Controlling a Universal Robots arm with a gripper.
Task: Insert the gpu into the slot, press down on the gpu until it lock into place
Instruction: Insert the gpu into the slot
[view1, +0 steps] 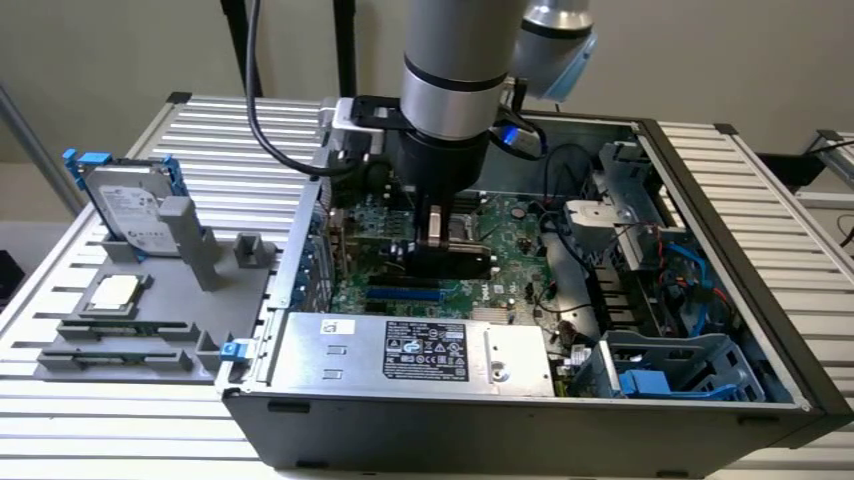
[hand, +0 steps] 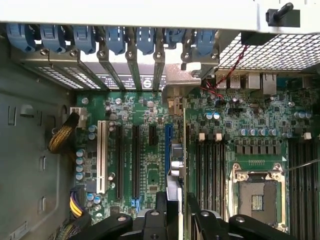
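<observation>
insertion is in hand, we judge: our gripper (hand: 176, 207), closed on the gpu (hand: 174, 192), holds it edge-down over the slot (hand: 168, 145) mid-way across the motherboard (hand: 147, 170); seating calls for exact lengthwise alignment.

Plain beige wall (view1: 120, 50) at the back, silver table (view1: 120, 440) of ribbed aluminium slats spreading across the exterior view, pale floor (view1: 16, 240) beyond its edge on the exterior view's left, thin slanted metal bar (view1: 30, 140) there, soft even light
</observation>
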